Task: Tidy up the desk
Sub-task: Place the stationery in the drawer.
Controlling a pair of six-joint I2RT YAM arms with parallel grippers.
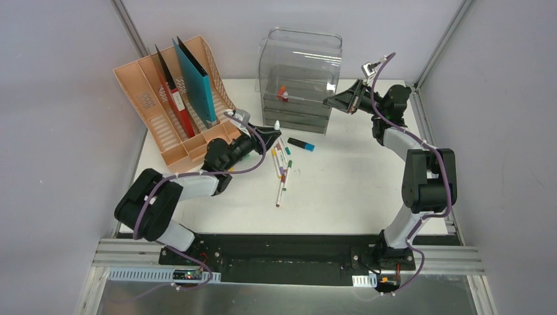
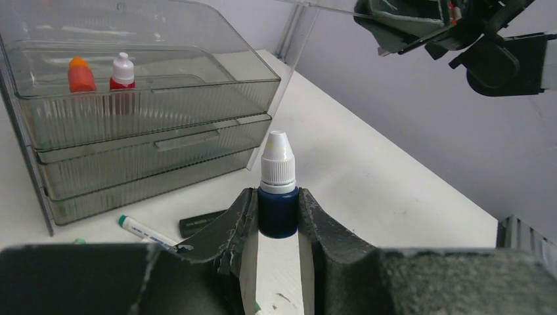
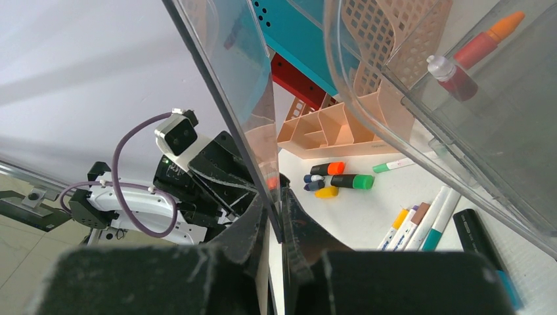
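The left fingers (image 2: 242,220) are clenched on a small dark-blue bottle (image 2: 277,205) with a white cap, which stands upright between them with its cap poking out above the tips. The white surface (image 1: 355,177) lies below them. Just beneath and beside those fingers, a scatter of markers (image 1: 282,164) lies on it, with a black-and-blue pen (image 1: 302,144) a little further out. Ahead of the left fingers stands the clear grey drawer box (image 1: 299,72), and in its top tray an orange bottle (image 2: 80,74) and a red bottle (image 2: 122,71) stand side by side. Across from there, the right fingers (image 3: 253,226) are pinched onto the edge of a thin clear panel (image 3: 230,85) of that box, held well above the surface. Behind the left fingers sits the peach file rack (image 1: 164,111), with a teal folder (image 1: 197,79) and a red folder (image 1: 172,92) standing in its slots.
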